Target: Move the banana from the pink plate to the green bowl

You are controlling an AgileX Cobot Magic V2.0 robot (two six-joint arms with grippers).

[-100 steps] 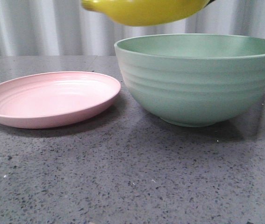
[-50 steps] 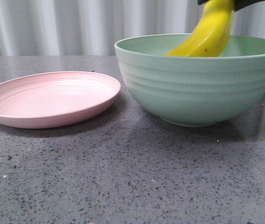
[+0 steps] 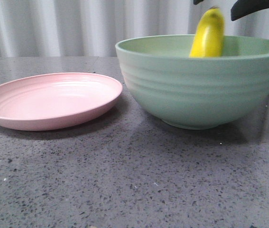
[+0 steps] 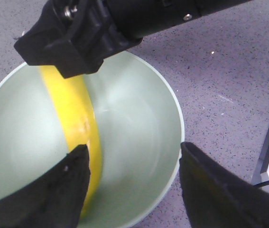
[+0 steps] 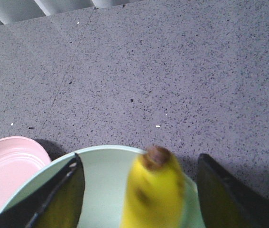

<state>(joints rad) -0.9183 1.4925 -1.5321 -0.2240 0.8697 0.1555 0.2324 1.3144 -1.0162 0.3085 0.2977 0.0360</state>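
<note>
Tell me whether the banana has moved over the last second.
Yes. The banana has dropped from level above the green bowl to nearly upright, its lower end behind the rim.

Banana [image 3: 208,35] upright in bowl [image 3: 200,90]; plate [image 3: 49,100] left, just beside bowl.

Right hand [image 5: 139,190] fingers spread; left hand [image 4: 132,183] likewise.

We see matte black plastic throughout: left gripper [image 4: 132,178] has broad wedge fingers, right gripper [image 5: 139,190] similar, its blocky housing carrying small silver screws.
</note>
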